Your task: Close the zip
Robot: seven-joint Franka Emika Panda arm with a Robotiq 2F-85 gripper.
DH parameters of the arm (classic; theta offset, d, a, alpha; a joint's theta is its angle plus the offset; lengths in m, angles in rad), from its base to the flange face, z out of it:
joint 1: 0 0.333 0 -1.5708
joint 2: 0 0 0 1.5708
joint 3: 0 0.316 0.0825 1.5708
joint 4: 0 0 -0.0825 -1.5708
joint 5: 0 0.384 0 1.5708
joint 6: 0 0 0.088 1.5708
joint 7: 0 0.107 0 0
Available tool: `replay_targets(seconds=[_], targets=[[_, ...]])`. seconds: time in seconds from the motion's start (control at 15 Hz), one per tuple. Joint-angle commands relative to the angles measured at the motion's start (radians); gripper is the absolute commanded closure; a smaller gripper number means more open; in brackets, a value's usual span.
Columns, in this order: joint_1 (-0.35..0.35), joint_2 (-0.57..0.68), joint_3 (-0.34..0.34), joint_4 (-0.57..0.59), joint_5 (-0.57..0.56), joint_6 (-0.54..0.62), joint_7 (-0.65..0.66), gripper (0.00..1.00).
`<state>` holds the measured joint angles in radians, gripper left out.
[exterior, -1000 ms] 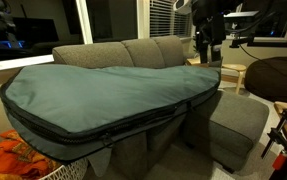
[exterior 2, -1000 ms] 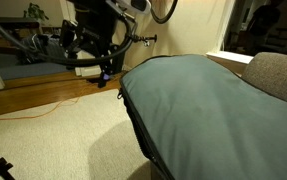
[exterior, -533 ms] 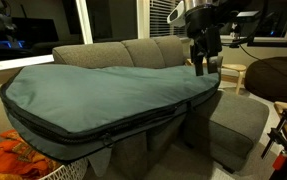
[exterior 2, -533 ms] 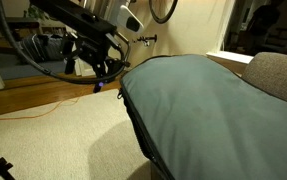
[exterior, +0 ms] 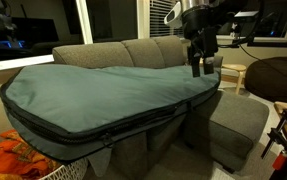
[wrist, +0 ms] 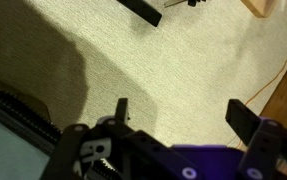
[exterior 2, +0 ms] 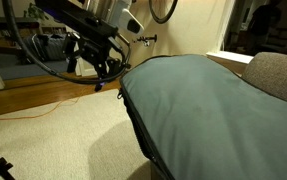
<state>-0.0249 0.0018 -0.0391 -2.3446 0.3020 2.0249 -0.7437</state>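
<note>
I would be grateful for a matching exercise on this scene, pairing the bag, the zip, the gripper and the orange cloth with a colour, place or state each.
Things:
1. bag
2. zip
3. gripper
4. orange cloth

Descriptions:
A. black line along the bag's side edge
B. open, carpet showing between its fingers
C. teal-grey, lying across the sofa
D. crumpled in a bottom corner of an exterior view, below the bag

Pairs: 1-C, 2-A, 3-B, 4-D
</note>
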Motion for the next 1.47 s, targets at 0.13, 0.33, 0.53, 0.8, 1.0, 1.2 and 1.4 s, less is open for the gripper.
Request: replay_targets(seconds=[0.13, 0.33, 0.53, 0.8, 1.0, 1.2, 1.4], targets=[[-0.005, 0.017, 0.004, -0.009, 0.046, 0.031, 0.001, 0.0], [-0.003, 0.031, 0.011, -0.013, 0.097, 0.04, -0.008, 0.0], [0.002, 0.04, 0.025, -0.028, 0.143, 0.061, -0.007, 0.0], [0.018, 0.044, 0.061, -0.065, 0.185, 0.157, 0.004, 0.0], [0.04, 0.046, 0.094, -0.102, 0.191, 0.255, 0.022, 0.0], [0.061, 0.054, 0.126, -0.126, 0.212, 0.326, 0.026, 0.0], [0.08, 0.064, 0.154, -0.143, 0.23, 0.398, 0.035, 0.0]])
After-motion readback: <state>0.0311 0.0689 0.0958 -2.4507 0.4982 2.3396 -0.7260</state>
